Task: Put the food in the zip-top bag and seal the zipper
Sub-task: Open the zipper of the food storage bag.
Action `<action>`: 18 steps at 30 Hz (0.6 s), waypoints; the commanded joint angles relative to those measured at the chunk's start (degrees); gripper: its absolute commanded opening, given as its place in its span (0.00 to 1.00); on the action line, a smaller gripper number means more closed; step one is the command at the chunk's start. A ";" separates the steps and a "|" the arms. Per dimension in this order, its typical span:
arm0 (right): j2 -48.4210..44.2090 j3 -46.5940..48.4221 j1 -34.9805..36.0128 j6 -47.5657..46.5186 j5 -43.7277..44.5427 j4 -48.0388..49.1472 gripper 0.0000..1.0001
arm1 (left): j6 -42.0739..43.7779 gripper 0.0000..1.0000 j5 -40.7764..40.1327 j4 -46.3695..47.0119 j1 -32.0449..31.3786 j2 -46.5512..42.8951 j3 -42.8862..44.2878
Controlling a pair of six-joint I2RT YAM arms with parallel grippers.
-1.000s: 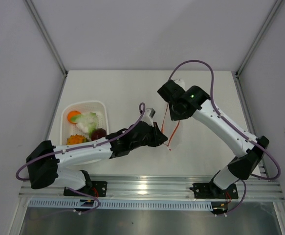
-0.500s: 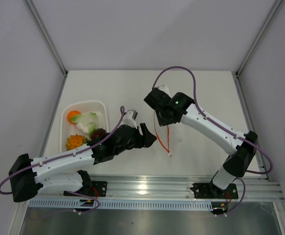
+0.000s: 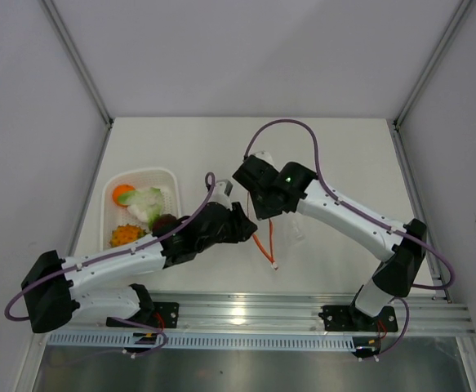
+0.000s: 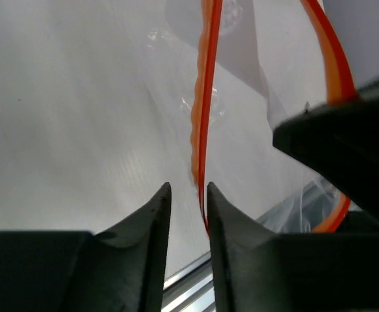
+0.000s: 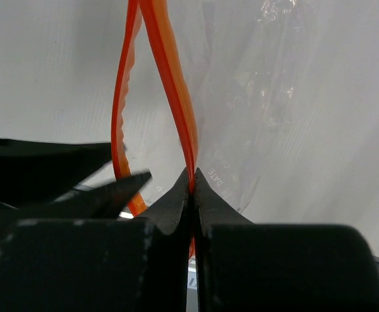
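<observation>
From above, we see the left gripper (image 3: 251, 228) and right gripper (image 3: 261, 217) close together at the zip-top bag (image 3: 293, 230), its zipper (image 3: 264, 250) trailing toward the near edge. The food (image 3: 144, 204) lies well apart in a white basket (image 3: 140, 171) on the pale table (image 3: 344, 155), white walls (image 3: 221, 57) around. Our left wrist view adds that those jaws stand slightly parted, one zipper lip between them, unpinched. The right wrist view shows fingers (image 5: 169, 208) clamped on the other lip.
</observation>
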 commanded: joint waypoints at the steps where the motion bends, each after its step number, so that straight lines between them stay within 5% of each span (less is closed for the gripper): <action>1: -1.31 -0.29 1.07 1.59 -0.63 0.98 0.00 | 0.35 0.27 4.80 2.47 2.84 2.29 2.33; 2: -1.57 -0.73 1.16 1.77 -0.63 0.80 0.01 | -0.09 0.06 5.68 3.00 3.37 2.64 1.80; 3: -1.84 -0.90 1.16 2.12 -0.46 0.45 0.06 | -0.44 0.01 7.09 3.53 3.72 2.90 1.45; 10: -3.25 -3.36 2.22 4.66 0.95 -1.05 0.43 | -2.64 0.00 8.86 5.47 4.78 2.38 0.92; 18: -3.25 -4.59 4.24 8.27 3.68 -2.98 0.39 | -5.98 0.01 7.98 5.38 4.78 0.54 0.22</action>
